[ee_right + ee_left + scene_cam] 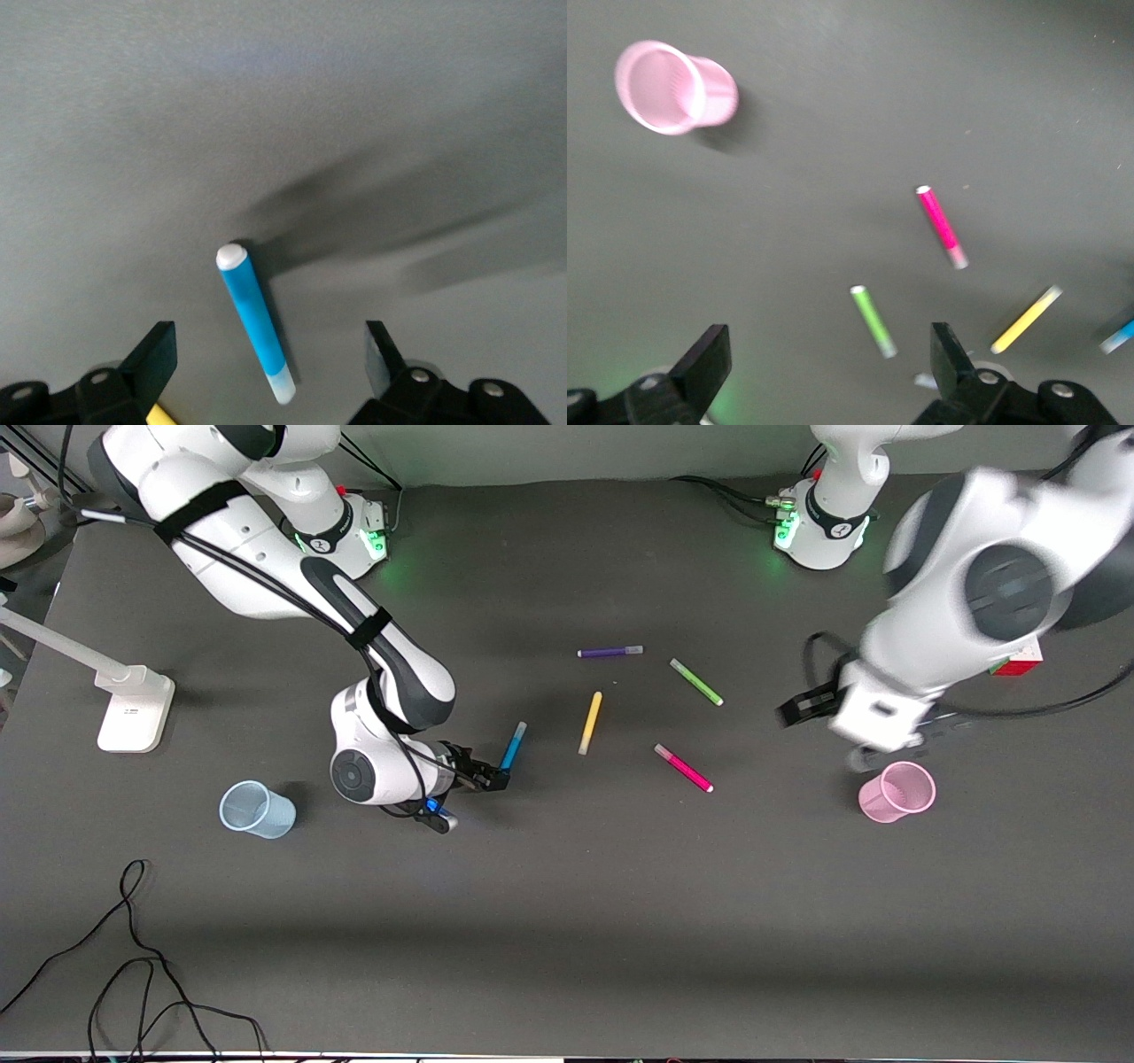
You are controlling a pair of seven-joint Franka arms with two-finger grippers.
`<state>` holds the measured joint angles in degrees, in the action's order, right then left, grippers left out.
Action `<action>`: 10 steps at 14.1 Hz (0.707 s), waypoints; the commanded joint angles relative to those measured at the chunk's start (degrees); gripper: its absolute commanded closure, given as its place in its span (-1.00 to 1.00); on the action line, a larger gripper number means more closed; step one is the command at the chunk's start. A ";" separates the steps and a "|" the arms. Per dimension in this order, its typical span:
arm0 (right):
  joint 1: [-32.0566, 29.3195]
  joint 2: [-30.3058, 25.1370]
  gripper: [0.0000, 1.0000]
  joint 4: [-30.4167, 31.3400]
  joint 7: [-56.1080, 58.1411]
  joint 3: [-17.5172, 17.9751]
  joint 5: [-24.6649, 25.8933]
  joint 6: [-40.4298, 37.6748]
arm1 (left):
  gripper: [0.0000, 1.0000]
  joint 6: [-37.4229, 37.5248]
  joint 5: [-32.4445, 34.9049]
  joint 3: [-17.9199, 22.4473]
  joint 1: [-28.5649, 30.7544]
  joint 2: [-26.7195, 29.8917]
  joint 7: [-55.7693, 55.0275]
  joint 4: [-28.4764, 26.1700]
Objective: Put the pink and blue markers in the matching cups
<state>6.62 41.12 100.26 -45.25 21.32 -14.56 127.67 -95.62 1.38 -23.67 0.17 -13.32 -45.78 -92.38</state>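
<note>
Just under the spread-fingered right pincer [266,354], blue marker [255,323] flat on table [133,133].

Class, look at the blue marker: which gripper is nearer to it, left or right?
Right. The right gripper is open right at the blue marker, jaws either side of it. The left gripper, also open, is up beside the pink cup.

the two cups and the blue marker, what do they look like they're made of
Pink cup: likely thin translucent plastic; the table shows dimly through its ribbed wall.
Blue cup: the same kind of pale, see-through plastic, slightly glossy.
Blue marker: seems smooth, opaque plastic with a soft sheen, a pale translucent cap and a white end plug; what lies under the surface cannot be told.
</note>
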 commanded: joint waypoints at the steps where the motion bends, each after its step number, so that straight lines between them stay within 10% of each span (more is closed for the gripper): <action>1: 0.50 1.68 -0.75 -1.74 -1.77 0.12 -0.73 -0.14 | -1.00 -3.85 0.29 0.29 -3.59 -6.87 -10.62 1.76; 4: 1.11 2.91 -0.58 -1.65 -1.68 0.12 -0.64 1.88 | -1.00 -8.07 0.38 0.29 -6.05 -11.71 -16.95 -0.34; 10: 1.29 3.44 0.61 -1.73 -1.68 0.12 -0.55 2.85 | -0.99 -28.34 0.20 0.29 -9.40 -21.47 -32.27 -9.64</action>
<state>7.30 43.74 99.59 -45.53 21.44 -14.57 129.73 -117.34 1.43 -23.73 -8.10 -33.80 -74.44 -98.47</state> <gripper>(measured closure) 0.608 0.000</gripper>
